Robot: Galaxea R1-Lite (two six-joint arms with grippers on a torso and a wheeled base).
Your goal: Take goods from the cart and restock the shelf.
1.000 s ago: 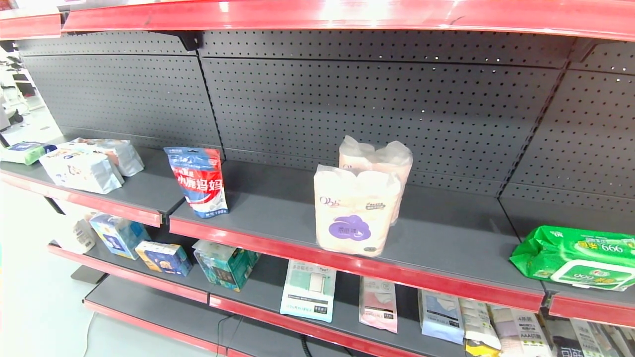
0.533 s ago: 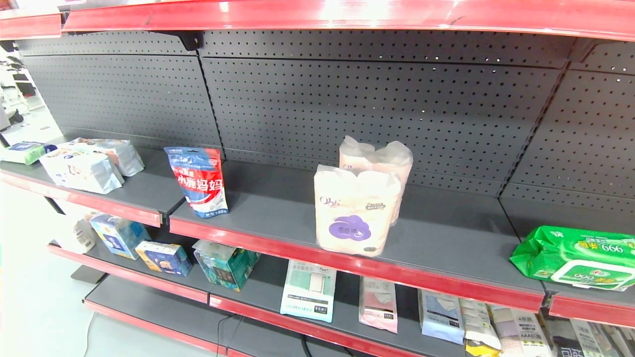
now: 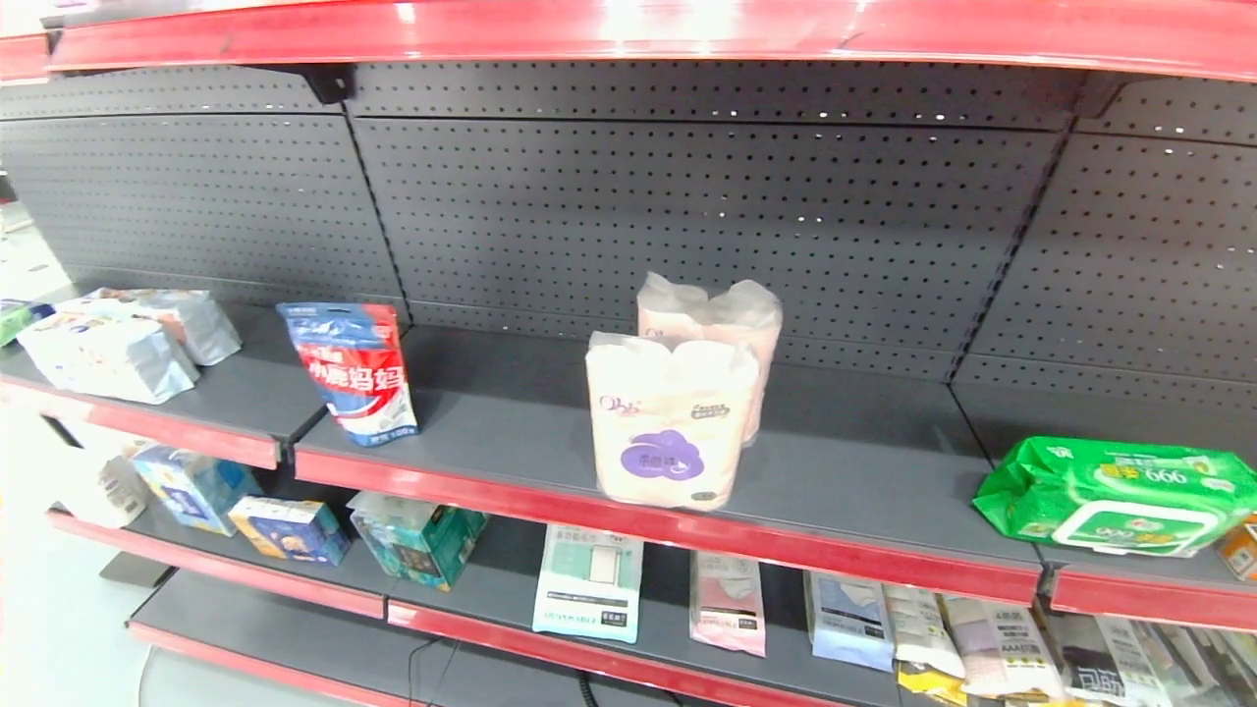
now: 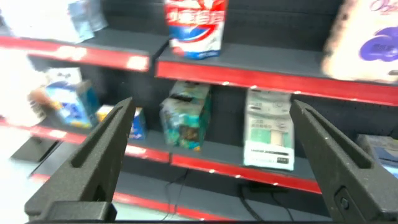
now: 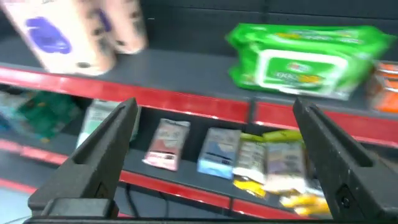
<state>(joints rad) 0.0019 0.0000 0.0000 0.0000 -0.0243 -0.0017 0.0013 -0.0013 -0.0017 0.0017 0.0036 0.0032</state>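
Note:
The grey shelf board with a red front strip (image 3: 864,462) carries two packs of toilet paper, one at the front (image 3: 668,422) and one behind it (image 3: 712,314). A red and blue pouch (image 3: 354,368) stands upright to their left. A green pack of wipes (image 3: 1110,491) lies flat on the section to the right. My left gripper (image 4: 211,102) is open and holds nothing, facing the pouch (image 4: 196,25) and the lower shelves. My right gripper (image 5: 214,101) is open and holds nothing, facing the green wipes (image 5: 311,53).
White and silver bags (image 3: 108,353) lie on the left shelf section. The lower shelf holds small boxes (image 3: 290,530), a teal pack (image 3: 417,538) and several flat packets (image 3: 589,579). Bare board stretches between the toilet paper and the wipes. A red shelf edge (image 3: 628,25) overhangs above.
The whole head picture has shifted to the left, so the camera has moved to the right. The goods on the shelf keep their places.

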